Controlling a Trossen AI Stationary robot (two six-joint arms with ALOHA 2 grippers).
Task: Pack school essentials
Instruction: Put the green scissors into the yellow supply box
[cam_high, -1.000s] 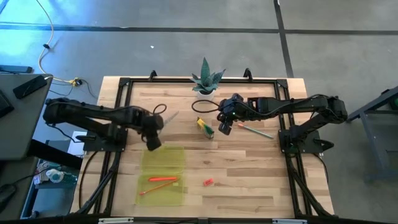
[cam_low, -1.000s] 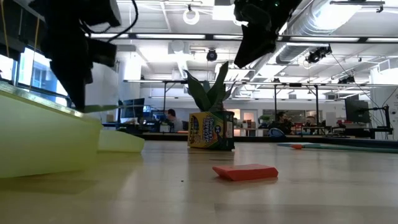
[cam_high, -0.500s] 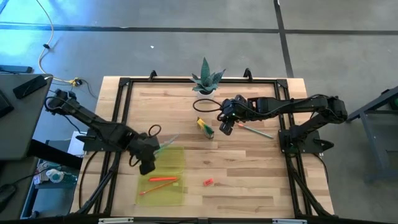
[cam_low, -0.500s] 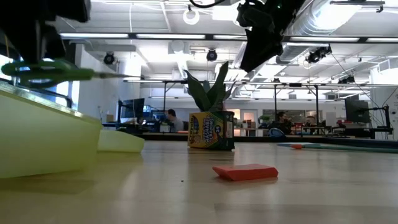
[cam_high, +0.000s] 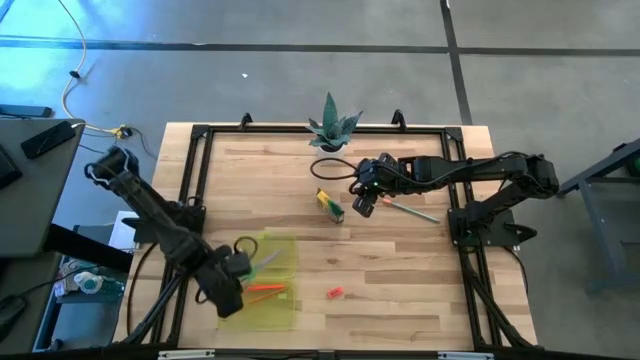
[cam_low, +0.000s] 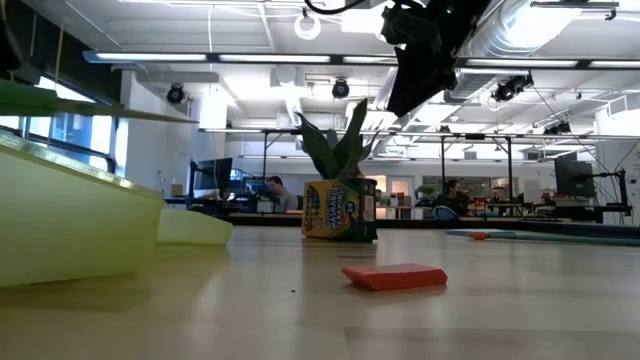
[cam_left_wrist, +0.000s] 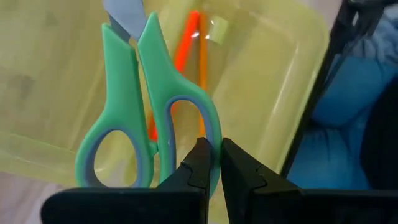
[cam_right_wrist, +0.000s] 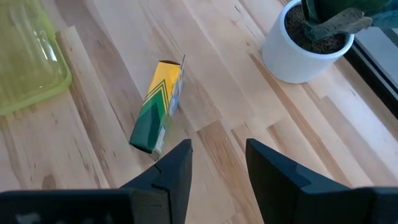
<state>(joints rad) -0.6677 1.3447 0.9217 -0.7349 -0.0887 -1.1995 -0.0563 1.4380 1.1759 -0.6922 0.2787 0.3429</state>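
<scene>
My left gripper (cam_high: 236, 272) hangs over the translucent yellow-green case (cam_high: 275, 250) at the table's near left, shut on green-handled scissors (cam_left_wrist: 146, 93). The scissors show level above the case (cam_low: 70, 220) in the low view. Two orange pencils (cam_left_wrist: 194, 50) lie inside the case. My right gripper (cam_right_wrist: 217, 165) is open, hovering just right of the yellow-green crayon box (cam_right_wrist: 158, 109), which stands on the wood. The small red eraser (cam_high: 335, 293) lies near the table's near edge. An orange-tipped pencil (cam_high: 410, 210) lies right of the right gripper. No note pad shows. My left gripper pinches the rim of one handle loop of the scissors (cam_left_wrist: 210, 134) between its two fingers. The fingers lie along the scissors, whose blades (cam_left_wrist: 124, 12) point away from them. The scissors are lifted clear, roughly level, above the open case.
The spiky plant in its white pot (cam_high: 332, 128) stands at the far edge, with a black cable loop (cam_high: 328, 170) in front of it. Bare wood lies between the case and the crayon box (cam_high: 330, 203). The black frame rails run along the table's sides.
My left gripper has carried the scissors from the table's middle toward the near edge and slightly left, ending over the case. The scissors have stayed in its hold and now hang above the pencils. My right arm has kept still.
</scene>
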